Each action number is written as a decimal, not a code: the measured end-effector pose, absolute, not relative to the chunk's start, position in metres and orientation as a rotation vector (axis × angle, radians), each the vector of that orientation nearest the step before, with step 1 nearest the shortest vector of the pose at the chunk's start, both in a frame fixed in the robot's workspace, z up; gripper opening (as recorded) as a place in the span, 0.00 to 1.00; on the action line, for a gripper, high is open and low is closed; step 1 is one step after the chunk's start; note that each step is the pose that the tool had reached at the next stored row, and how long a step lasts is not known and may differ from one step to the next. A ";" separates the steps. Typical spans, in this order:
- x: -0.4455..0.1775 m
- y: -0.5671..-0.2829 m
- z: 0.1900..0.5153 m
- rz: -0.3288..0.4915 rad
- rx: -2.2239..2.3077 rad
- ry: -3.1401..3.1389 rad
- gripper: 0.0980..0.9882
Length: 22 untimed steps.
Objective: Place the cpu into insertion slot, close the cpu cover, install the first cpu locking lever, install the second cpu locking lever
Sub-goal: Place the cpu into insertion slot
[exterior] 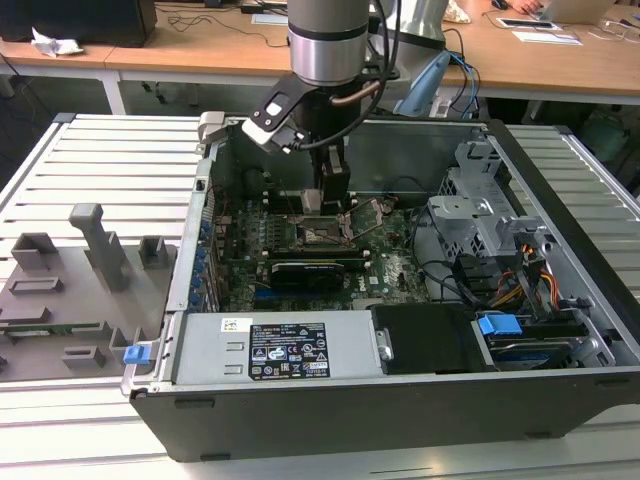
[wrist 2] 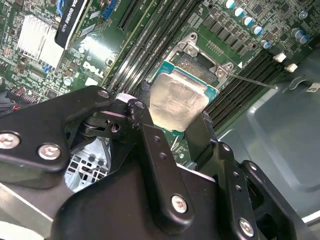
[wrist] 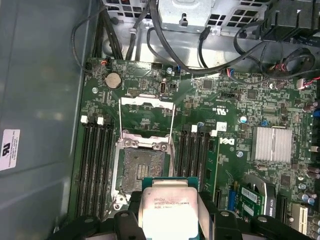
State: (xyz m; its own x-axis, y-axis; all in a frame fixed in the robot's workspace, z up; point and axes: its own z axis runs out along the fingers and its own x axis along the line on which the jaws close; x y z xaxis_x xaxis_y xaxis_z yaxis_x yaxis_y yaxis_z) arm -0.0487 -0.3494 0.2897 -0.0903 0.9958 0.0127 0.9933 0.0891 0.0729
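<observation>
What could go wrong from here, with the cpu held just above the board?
1. The fingers pinch the cpu by two edges only, so it could slip or land askew in the slot.
2. The open cover and a raised lever stand right beside the slot, and the fingers might snag them on the way down.

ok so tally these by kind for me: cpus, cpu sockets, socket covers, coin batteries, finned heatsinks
cpu: 1
socket: 1
cover: 1
coin battery: 1
heatsink: 1
total: 5
</observation>
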 end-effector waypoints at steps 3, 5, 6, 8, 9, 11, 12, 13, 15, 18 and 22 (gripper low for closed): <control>-0.049 -0.349 0.286 0.093 2.094 2.289 0.48; -0.049 -0.349 0.284 0.091 2.094 2.288 0.48; -0.049 -0.349 0.282 0.090 2.093 2.287 0.48; -0.049 -0.349 0.279 0.095 2.091 2.285 0.48; -0.049 -0.349 0.278 0.095 2.093 2.282 0.48; -0.049 -0.349 0.278 0.095 2.097 2.278 0.48; -0.049 -0.349 0.277 0.095 2.099 2.276 0.48; -0.049 -0.349 0.277 0.095 2.100 2.275 0.48; -0.049 -0.349 0.277 0.095 2.102 2.274 0.48; -0.048 -0.349 0.274 0.095 2.102 2.273 0.48; -0.046 -0.344 0.267 0.095 2.102 2.274 0.48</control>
State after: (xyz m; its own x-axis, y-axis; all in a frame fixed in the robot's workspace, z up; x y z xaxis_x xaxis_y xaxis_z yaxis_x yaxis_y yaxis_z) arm -0.0462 -0.3438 0.2672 -0.0786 0.9969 0.0094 0.9942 0.0777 0.0747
